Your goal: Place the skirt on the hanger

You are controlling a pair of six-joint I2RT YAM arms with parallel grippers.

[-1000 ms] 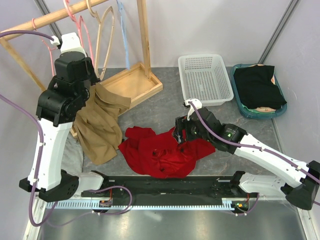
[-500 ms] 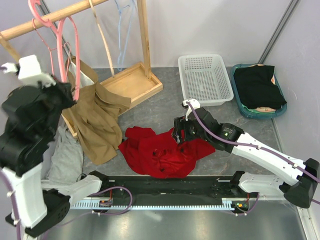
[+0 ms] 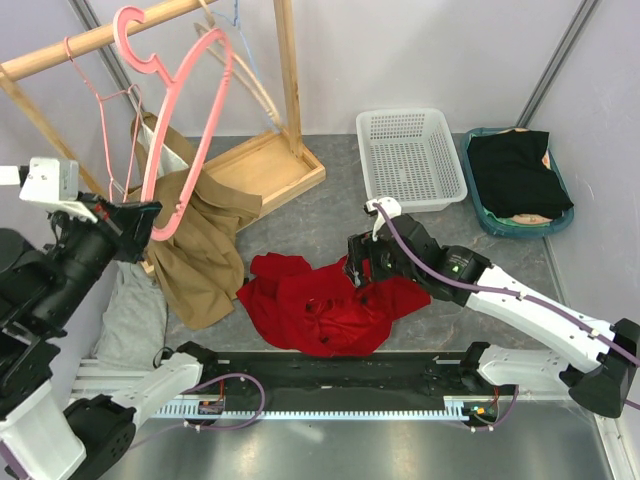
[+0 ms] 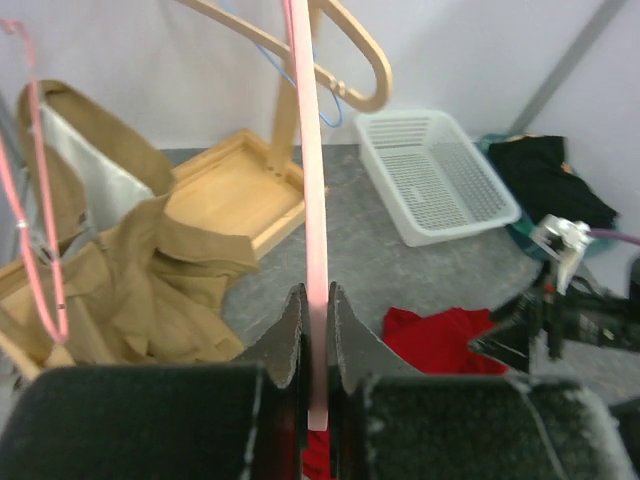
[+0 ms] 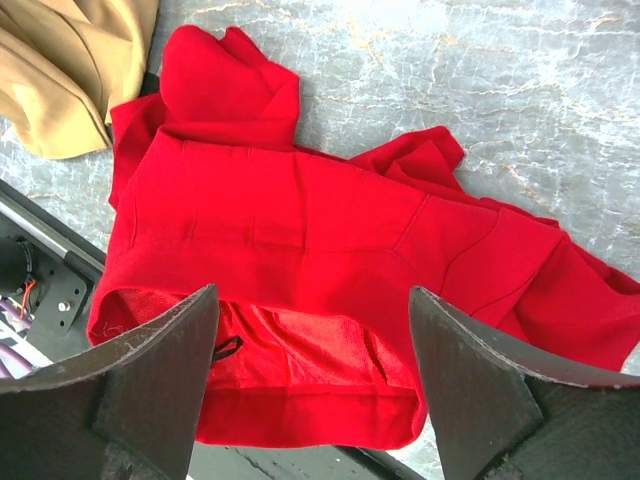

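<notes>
The red skirt (image 3: 325,305) lies crumpled on the grey table in front of the arms; it also fills the right wrist view (image 5: 300,250). My left gripper (image 3: 150,220) is shut on the shoulder bar of a pink hanger (image 3: 190,110), holding it up clear of the wooden rail; in the left wrist view the pink hanger (image 4: 305,150) runs up from between my fingers (image 4: 350,330). My right gripper (image 3: 362,272) is open, hovering just above the skirt's waistband opening, with both fingers (image 5: 160,370) apart from the cloth.
A wooden clothes rack (image 3: 285,80) with a tray base and more hangers stands at the back left. A tan garment (image 3: 200,250) lies beside the skirt. A white basket (image 3: 410,155) and a teal bin holding black cloth (image 3: 515,175) stand at the back right.
My left arm has swung down and left, pulling the pink hanger off the rail and tilting it out over the tan garment. The right arm has barely moved.
</notes>
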